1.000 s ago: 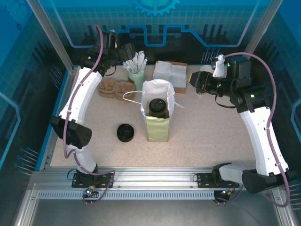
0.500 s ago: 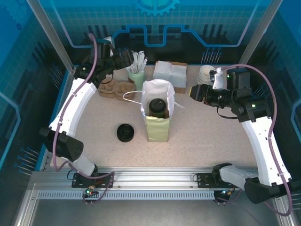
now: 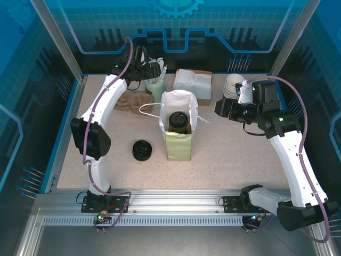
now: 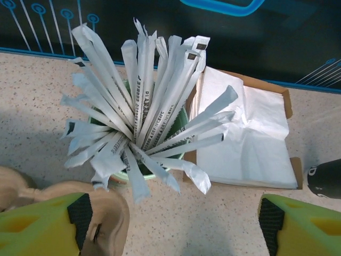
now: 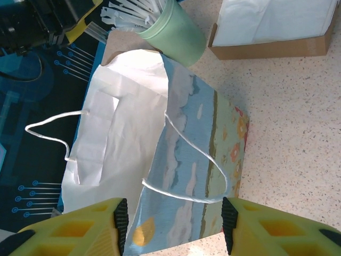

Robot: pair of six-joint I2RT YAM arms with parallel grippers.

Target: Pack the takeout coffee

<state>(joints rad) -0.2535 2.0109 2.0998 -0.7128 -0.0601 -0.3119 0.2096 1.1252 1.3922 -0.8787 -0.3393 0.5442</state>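
Observation:
The takeout coffee (image 3: 179,119), its black lid up, stands inside the open paper bag (image 3: 178,145) in the middle of the table. My left gripper (image 3: 145,68) hovers at the back over a green cup of wrapped straws (image 4: 139,120); it (image 4: 170,226) is open with nothing between its yellow fingers (image 4: 40,226). To the right of the bag, my right gripper (image 3: 221,106) points at it. In the right wrist view it (image 5: 173,226) is open, with the bag's patterned side (image 5: 192,154) and its white string handle (image 5: 184,196) just beyond the pads.
A low pile of black lids (image 3: 143,150) lies left of the bag. Brown cup carriers (image 3: 132,99) sit by the straw cup. A cardboard box of white napkins (image 3: 193,84) is behind the bag, and a stack of white cups (image 3: 233,84) stands at the back right.
My left arm has swung right to above the straw cup, and its jaws have narrowed a little. My right gripper has come a little nearer and lower, beside the bag.

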